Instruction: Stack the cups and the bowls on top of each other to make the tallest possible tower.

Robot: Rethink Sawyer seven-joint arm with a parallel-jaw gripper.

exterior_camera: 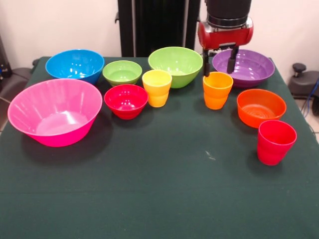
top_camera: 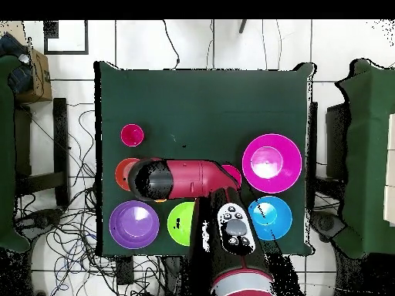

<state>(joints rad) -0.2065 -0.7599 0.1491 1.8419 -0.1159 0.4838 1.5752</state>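
My gripper (exterior_camera: 219, 63) hangs open just above and slightly in front of the orange cup (exterior_camera: 217, 89), one finger off each side of its rim, holding nothing. The purple bowl (exterior_camera: 246, 67) (top_camera: 134, 223) lies right behind it. To the right sit the small orange bowl (exterior_camera: 261, 107) and the red cup (exterior_camera: 276, 142) (top_camera: 132, 135). The yellow cup (exterior_camera: 157, 87), small red bowl (exterior_camera: 125, 100) and small green bowl (exterior_camera: 122, 72) stand mid-table. No tower shows: each piece sits singly. In the overhead view the arm (top_camera: 181, 179) hides the gripper.
The large lime green bowl (exterior_camera: 175, 64) (top_camera: 180, 223), the blue bowl (exterior_camera: 75, 64) (top_camera: 270, 217) and the big pink bowl (exterior_camera: 55, 112) (top_camera: 271, 162) fill the back and left. Dark green cloth (exterior_camera: 164, 189) covers the table, with bare room along the front.
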